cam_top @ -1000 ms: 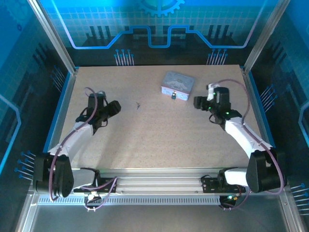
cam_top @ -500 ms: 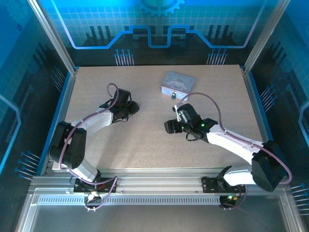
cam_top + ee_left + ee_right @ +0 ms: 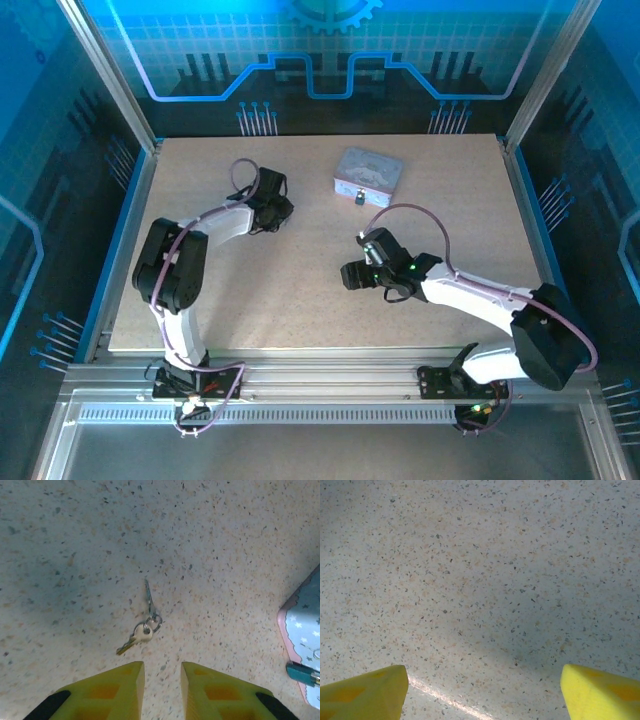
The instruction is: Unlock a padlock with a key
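The left claw point(image 3: 162, 666) hangs over the surface with its yellow fingertips point(image 3: 131, 676) drawn close, a narrow strip of bare speckle between them and nothing pinched. Just above that gap in the wrist view lies the key point(image 3: 136, 638), flat and pale. Its head sits at a small ring point(image 3: 155, 622) and its blade slants toward the lower left of the frame, its tip near the left fingertip without touching. From the ring a thin dark sliver runs up the frame; whether it is a second key I cannot tell. At the right edge of that view is the corner of a pale blue tin point(image 3: 306, 625) with a pink rim. From above, the left claw point(image 3: 285, 213) sits left of centre, with the tin point(image 3: 368, 172) well to its right. The padlock point(image 3: 359, 198) is a dark speck at the tin's near edge, too small to tell which way it points. The right claw point(image 3: 484, 672) is spread wide over bare surface, low and centre point(image 3: 347, 275) in the overhead picture. The surface point(image 3: 300, 310) is beige speckled board, inside blue circuit-patterned walls and metal posts.
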Tool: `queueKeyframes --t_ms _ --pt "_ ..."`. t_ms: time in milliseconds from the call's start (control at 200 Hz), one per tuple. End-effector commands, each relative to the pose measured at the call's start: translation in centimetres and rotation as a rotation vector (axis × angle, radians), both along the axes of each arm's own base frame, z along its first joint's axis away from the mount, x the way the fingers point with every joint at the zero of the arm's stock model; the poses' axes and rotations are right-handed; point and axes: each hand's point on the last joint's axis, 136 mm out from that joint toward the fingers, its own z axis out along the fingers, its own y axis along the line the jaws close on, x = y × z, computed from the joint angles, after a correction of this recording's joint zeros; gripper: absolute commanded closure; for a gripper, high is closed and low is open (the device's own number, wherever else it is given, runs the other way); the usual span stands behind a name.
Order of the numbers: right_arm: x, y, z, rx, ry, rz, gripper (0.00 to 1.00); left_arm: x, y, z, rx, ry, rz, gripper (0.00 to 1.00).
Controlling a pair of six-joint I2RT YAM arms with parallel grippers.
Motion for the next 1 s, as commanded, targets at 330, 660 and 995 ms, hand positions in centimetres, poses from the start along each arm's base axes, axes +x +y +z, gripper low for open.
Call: queueKeyframes --t_ms 330,660,995 --pt "0.7 0.6 0.4 0.003 -0.014 -0.005 0.19 0.4 1.4 -2.1 0.065 0.092 0.099 0.69" --pt "7.6 7.5 5.4 -0.026 -0.116 0.149 0.38 -0.8 1.3 0.3 0.027 0.107 0.028 0.66" --pt "14.4 15.9 1.9 -0.119 -0.031 0.317 0.54 -6.4 10.4 2.1 -0.03 0.144 0.089 0.65"
